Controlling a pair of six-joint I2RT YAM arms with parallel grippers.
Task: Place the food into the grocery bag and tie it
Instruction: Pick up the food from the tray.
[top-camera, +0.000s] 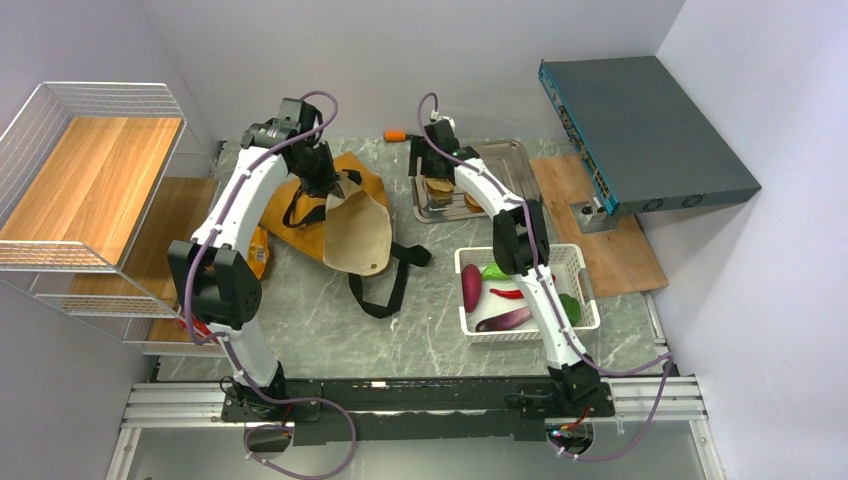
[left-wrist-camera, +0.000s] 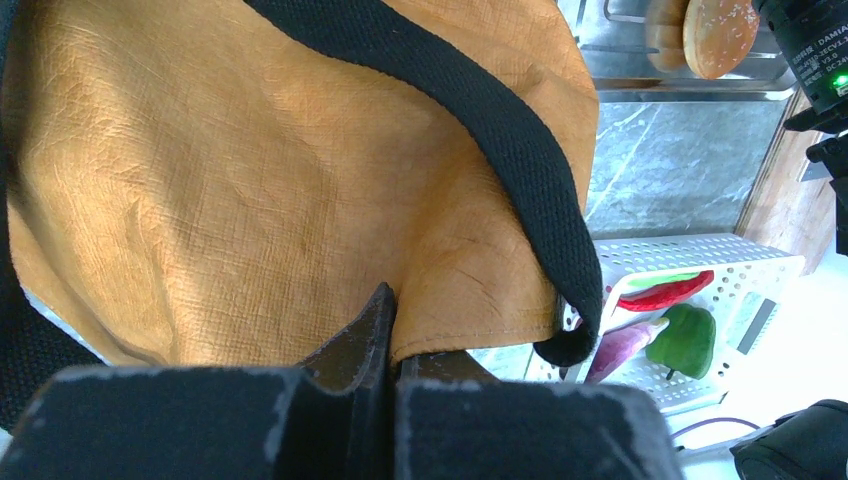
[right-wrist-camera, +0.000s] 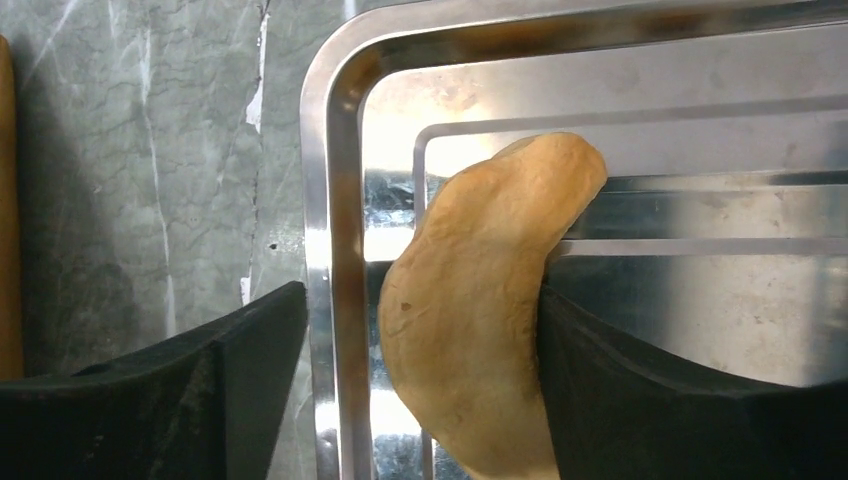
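Right tool (right-wrist-camera: 418, 335) straddles bread (right-wrist-camera: 480, 300) in tray (right-wrist-camera: 330, 150); left tool (left-wrist-camera: 392, 335) grips bag (left-wrist-camera: 250, 180).

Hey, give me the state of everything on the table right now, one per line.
grocery bag: mouth open, lining showing.
left end effector: shut on the bag's edge.
right end effector: open, straddling the bread piece.
bread piece: in the metal tray.
white basket: holding vegetables.

Pale walls (top-camera: 400, 50), marble table (top-camera: 400, 330), wire shelf (top-camera: 60, 150)
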